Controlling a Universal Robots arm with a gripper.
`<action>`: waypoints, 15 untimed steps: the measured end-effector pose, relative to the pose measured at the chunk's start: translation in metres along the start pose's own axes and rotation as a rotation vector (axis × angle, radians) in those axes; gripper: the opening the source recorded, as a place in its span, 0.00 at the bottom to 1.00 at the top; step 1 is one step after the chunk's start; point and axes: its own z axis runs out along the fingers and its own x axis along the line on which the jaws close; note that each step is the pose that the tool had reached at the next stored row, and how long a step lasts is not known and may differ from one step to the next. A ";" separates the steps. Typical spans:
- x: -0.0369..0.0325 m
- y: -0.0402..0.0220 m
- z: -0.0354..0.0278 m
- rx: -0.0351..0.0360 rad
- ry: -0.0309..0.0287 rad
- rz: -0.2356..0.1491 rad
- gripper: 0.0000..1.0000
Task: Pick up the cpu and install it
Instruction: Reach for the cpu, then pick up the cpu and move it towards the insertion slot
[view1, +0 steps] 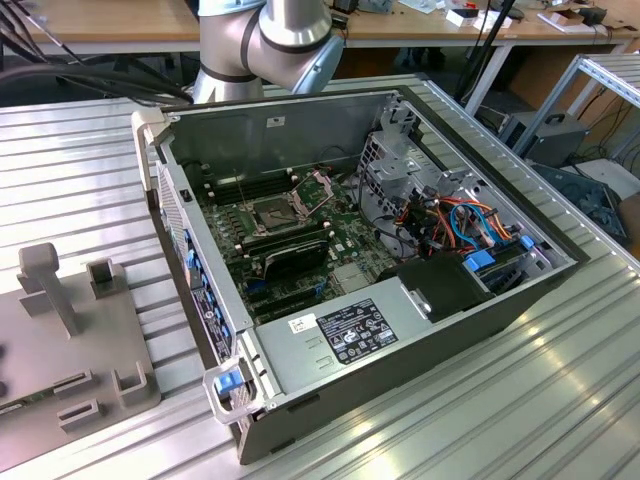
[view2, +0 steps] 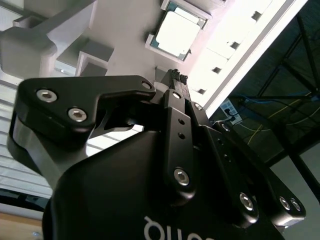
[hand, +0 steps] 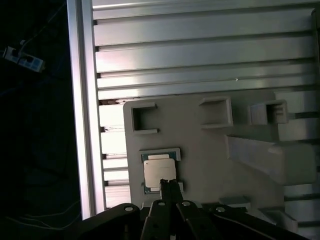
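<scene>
Pickup not yet made: the gripper (hand: 169, 183), clenched and empty, is hovering just above the cpu (hand: 159, 171), which is lying in its grey holder (hand: 210, 150); the socket (view1: 272, 212), mid-case in the exterior view, is apparently sitting unfilled.

Silver-grey cpu (hand: 159, 171), black fingers (hand: 170, 192)

arm (view1: 265, 40) is showing as silver-grey tube sections with a rounded joint housing, at the far side of the exterior view. gripper (view2: 176, 75) is reading matte black in both wrist views: angular link plates (view2: 85, 102) and slim tapering fingers (hand: 170, 192). silver socket-head screws (view2: 182, 176) are sitting in the links, and white lettering (view2: 165, 231) is peeking out on the body.
</scene>
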 end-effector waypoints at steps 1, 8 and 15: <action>0.0008 -0.0013 0.0005 0.0002 0.0004 0.000 0.11; 0.0086 -0.0046 0.0036 0.0006 0.0008 0.000 0.11; 0.0089 -0.0046 0.0037 0.0006 0.0009 0.000 0.11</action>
